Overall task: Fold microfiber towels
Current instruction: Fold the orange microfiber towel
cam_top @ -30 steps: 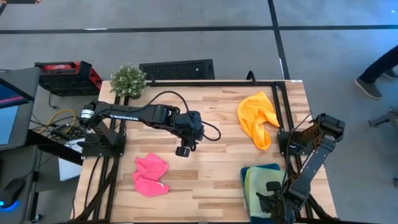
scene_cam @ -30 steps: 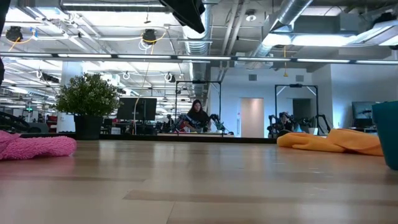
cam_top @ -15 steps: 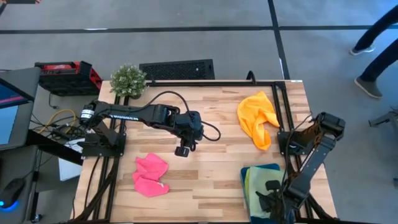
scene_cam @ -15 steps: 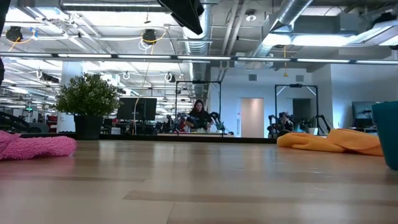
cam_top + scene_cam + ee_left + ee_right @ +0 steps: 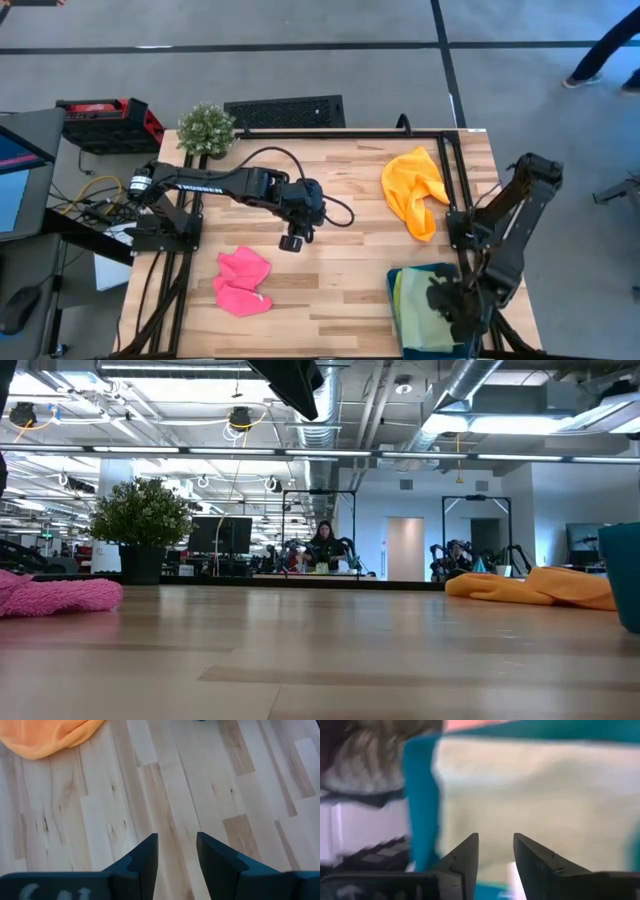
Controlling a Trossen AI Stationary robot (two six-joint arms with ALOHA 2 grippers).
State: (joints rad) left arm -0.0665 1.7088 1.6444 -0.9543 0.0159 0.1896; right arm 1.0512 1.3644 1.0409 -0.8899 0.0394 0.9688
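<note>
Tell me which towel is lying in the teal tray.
The light green towel: it lies in the teal tray on top of a yellow-green one, while the orange towel and pink towel lie on the table.

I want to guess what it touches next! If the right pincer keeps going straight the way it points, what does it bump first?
Probably the light green towel lying in the teal tray; the open right pincer points straight at it.

Bright, even light; blurred right wrist view
</note>
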